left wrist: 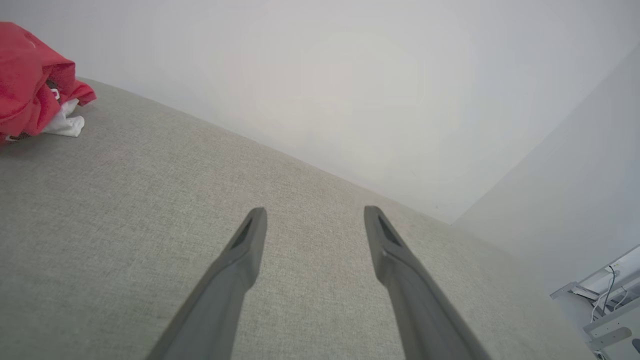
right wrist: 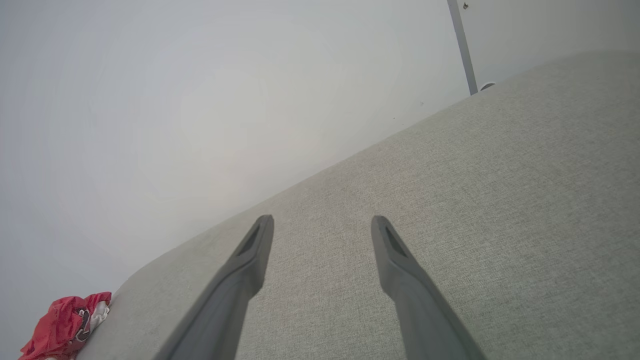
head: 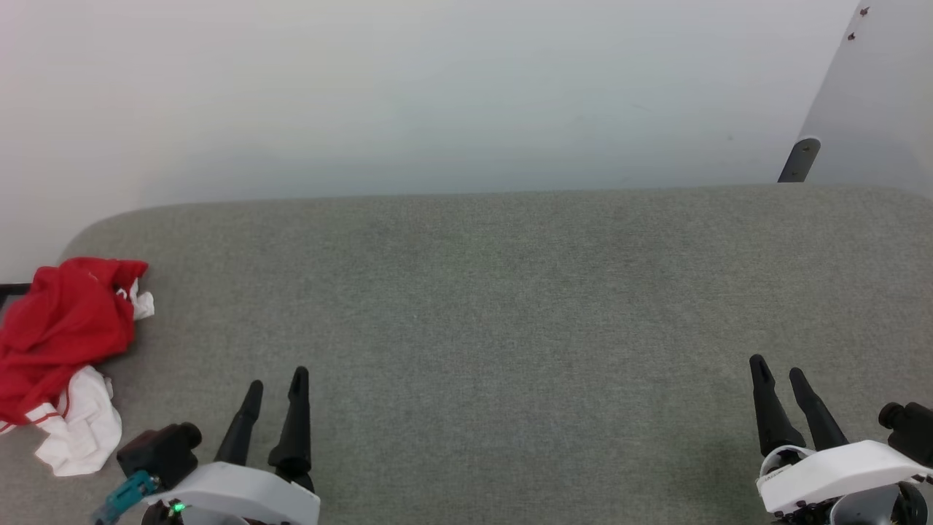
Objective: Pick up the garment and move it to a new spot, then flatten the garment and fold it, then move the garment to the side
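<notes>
The garment lies crumpled in a red heap with white sleeve parts at the far left edge of the grey fabric surface. It shows as the garment at the upper left of the left wrist view and as the garment at the lower left of the right wrist view. My left gripper stands open at the lower left, to the right of the heap and apart from it. My right gripper stands open at the lower right, nothing between its fingers.
A white wall runs behind the surface. A pale panel with a dark bracket stands at the back right. Cables and grey equipment show beyond the surface's edge in the left wrist view.
</notes>
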{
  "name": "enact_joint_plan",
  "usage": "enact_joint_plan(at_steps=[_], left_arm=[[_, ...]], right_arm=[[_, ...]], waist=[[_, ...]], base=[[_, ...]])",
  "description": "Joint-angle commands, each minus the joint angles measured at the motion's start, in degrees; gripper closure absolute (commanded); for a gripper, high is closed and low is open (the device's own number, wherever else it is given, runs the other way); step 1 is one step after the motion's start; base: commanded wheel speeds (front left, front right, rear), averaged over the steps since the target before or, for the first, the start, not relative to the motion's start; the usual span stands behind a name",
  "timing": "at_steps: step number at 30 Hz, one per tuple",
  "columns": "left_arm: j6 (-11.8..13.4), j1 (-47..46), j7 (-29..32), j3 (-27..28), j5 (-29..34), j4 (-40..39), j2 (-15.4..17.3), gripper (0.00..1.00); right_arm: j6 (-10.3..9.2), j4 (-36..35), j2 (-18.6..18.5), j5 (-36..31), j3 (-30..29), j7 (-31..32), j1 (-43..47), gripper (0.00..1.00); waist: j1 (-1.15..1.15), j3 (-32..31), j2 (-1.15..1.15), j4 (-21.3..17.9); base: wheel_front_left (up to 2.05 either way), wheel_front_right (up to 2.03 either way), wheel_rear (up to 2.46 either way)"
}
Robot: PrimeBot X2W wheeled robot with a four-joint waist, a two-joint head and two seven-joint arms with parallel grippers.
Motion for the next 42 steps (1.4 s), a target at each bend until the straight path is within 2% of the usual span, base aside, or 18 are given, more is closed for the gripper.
enact_joint_plan(at_steps=[1, 22, 42], left_arm=[[-0.4, -0.4, -0.5, 0.0, 1.5, -0.8, 0.4, 0.0], [-1.2, 1.0, -3.3, -0.5, 12.4, -2.2, 0.4, 0.0], [-1.4, 1.8, -5.6, -1.2, 20.4, -3.3, 0.8, 0.0]], right_arm=[[0.04, -0.7, -0.4, -1.4, 0.2, -0.3, -1.2, 0.0], [0.04, -2.0, -0.6, -12.1, 0.2, -1.9, -1.0, 0.0], [0.05, -2.8, -0.6, -20.8, -0.1, -3.3, -0.8, 0.0]], waist=[[0.0, 0.0, 0.0, 0.0], [0.0, -0.4, 0.0, -0.1], [0.0, -0.8, 0.0, -0.2]], base=[[0.0, 0.0, 0.0], [0.0, 0.0, 0.0], [0.0, 0.0, 0.0]])
